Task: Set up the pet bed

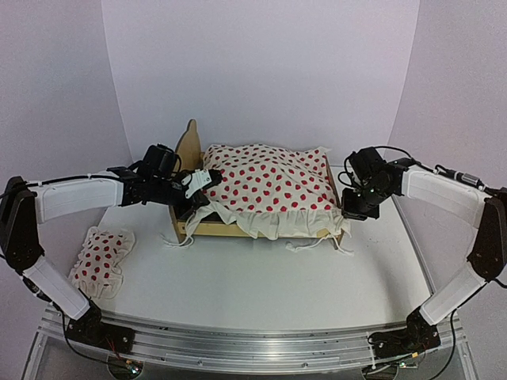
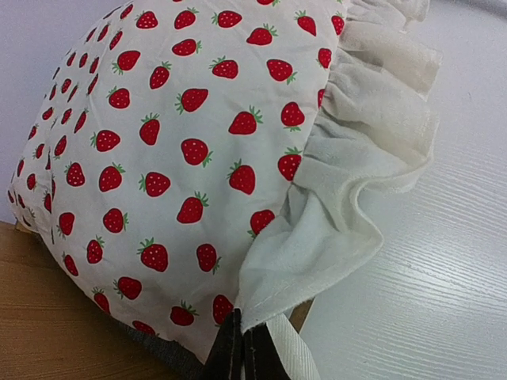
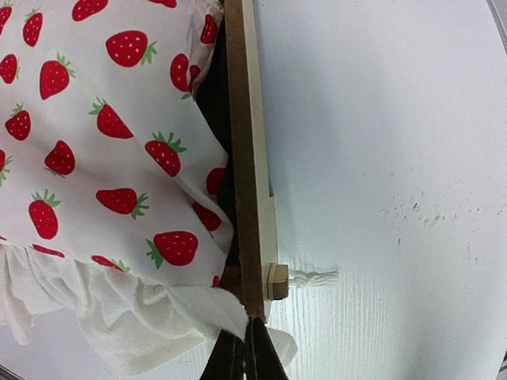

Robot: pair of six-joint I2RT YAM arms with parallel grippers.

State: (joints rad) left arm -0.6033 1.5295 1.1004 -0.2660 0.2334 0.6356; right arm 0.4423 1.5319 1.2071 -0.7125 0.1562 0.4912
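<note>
Light plywood pet bed [image 1: 188, 146] with a scalloped headboard, standing mid-table toward the far wall, headboard to the left and low foot end to the right. A cream ruffled cloth with red strawberry print [image 1: 265, 186] lies puffed over the whole frame, its ruffle hanging over the near rail; a dark grey mattress pad [image 2: 178, 360] shows under the cloth's edge in the left wrist view.

The left gripper [image 1: 202, 194] is at the bed's near corner by the headboard. In its wrist view the fingers [image 2: 231, 348] are drawn together to a thin slit, with the ruffle's hem pinched at their tips.

The right gripper [image 1: 348, 212] is at the near foot corner. Its fingers [image 3: 226, 360] are likewise pressed narrow, with the ruffle's hem caught at their tips just beside the plywood end rail [image 3: 252, 158]. A short white knotted cord [image 3: 313, 277] lies on the table beside that rail.

A small strawberry-print pillow [image 1: 101, 257] rests on the white wood-grain table [image 1: 261, 285], well apart from the bed, near the left arm's base.
</note>
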